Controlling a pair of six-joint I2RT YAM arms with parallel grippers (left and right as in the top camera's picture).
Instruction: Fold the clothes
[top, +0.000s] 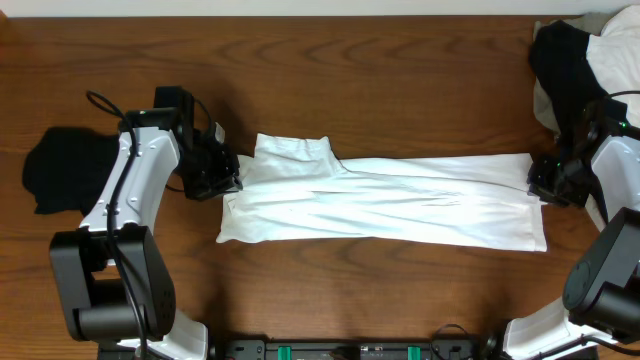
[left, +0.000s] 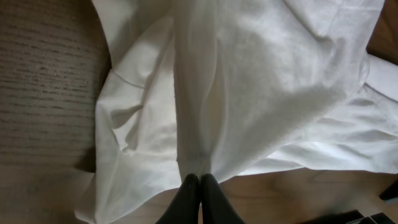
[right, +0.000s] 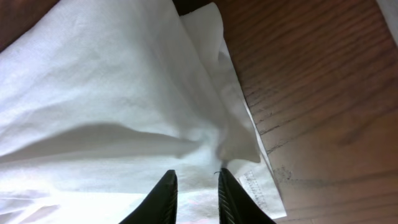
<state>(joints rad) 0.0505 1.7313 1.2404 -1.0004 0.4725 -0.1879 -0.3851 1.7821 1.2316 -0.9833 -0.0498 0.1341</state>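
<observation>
The clothes (top: 380, 200) are a white T-shirt lying in a long folded band across the middle of the wooden table (top: 350, 80). My left gripper (top: 232, 178) sits at the band's left end. In the left wrist view, the left gripper (left: 199, 179) is shut, and the white cloth (left: 249, 74) gathers into a pinched point at its tips. My right gripper (top: 535, 185) is at the band's right end. In the right wrist view, the right gripper (right: 196, 177) has its jaws apart just over the hemmed corner of the cloth (right: 93, 93), with nothing clamped between them.
A small black folded garment (top: 60, 170) lies at the far left, beside the left arm. A large black garment heaped with pale cloth (top: 575, 60) fills the back right corner, close behind the right arm.
</observation>
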